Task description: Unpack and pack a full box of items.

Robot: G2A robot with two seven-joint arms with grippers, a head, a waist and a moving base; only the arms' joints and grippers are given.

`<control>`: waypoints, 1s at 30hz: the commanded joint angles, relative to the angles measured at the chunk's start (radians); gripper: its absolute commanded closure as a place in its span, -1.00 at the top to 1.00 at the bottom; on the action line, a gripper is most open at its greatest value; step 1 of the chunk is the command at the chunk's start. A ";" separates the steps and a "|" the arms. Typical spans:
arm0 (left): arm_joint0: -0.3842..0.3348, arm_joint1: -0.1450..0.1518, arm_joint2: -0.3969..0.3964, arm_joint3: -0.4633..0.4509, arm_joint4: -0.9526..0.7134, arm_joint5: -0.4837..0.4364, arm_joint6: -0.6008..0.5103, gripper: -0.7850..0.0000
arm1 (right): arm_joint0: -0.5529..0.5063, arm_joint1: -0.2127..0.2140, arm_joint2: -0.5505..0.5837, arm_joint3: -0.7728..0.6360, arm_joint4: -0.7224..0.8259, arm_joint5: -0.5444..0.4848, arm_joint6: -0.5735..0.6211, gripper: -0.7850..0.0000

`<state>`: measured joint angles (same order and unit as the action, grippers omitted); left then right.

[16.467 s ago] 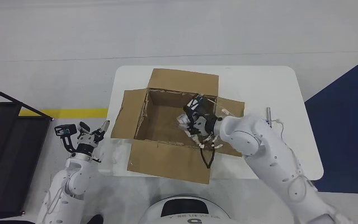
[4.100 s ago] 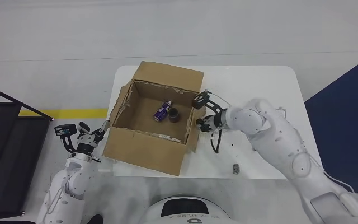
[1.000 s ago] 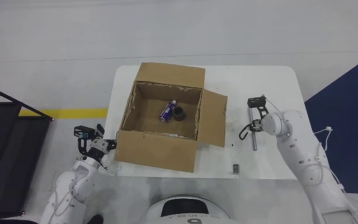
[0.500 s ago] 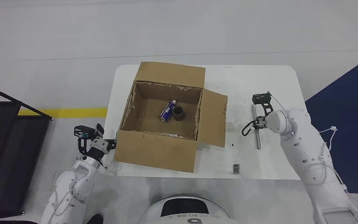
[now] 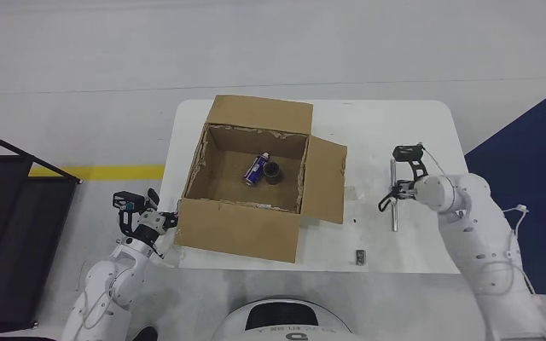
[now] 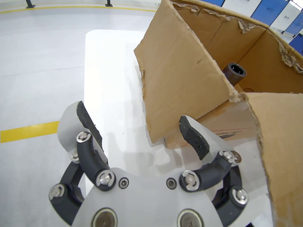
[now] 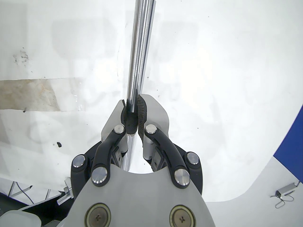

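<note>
White table [image 5: 384,128] carries everything here. A brown cardboard box [image 5: 256,153] takes up its left half with the top open. One flap [image 5: 324,181] is folded out toward the right arm, and a second one is turned out over the near side.

A steel rod [image 5: 393,213] lies well to the right of the box, over bare tabletop. On the box floor a spray can [image 5: 253,168] lies on its side, with a short dark cylinder [image 5: 274,174] just beside it. In the left wrist view cardboard hides the can, and the cylinder's open end peeks over a torn flap edge. A small dark piece [image 5: 360,255] near the table's front edge is too small to identify.

The left gripper [image 6: 139,124] sits by the box's near left corner, jaws wide apart and holding nothing, with the cardboard right ahead of its fingers.

The right gripper [image 7: 133,112] is clamped on the rod. The pads pinch it partway along, and the long end runs out past the fingertips. The short end passes back under the wrist. I cannot tell whether the rod touches the table.
</note>
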<state>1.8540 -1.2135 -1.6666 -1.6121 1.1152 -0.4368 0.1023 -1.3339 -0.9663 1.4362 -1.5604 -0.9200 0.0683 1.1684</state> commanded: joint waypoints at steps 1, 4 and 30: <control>0.000 0.000 0.000 0.000 0.000 0.000 0.000 1.00 | -0.003 0.001 0.038 0.026 0.094 -0.045 -0.012 -1.00; 0.000 0.000 0.000 0.000 0.000 0.000 0.000 1.00 | 0.000 0.003 0.083 0.088 0.230 -0.136 -0.015 -1.00; 0.000 0.000 0.000 0.000 0.000 0.000 0.000 1.00 | 0.293 0.019 0.006 0.767 1.283 -0.353 0.367 -1.00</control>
<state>1.8540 -1.2135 -1.6666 -1.6121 1.1152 -0.4368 0.1023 -1.0378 -0.9505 1.4494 -0.7912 0.3213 -0.2846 1.5359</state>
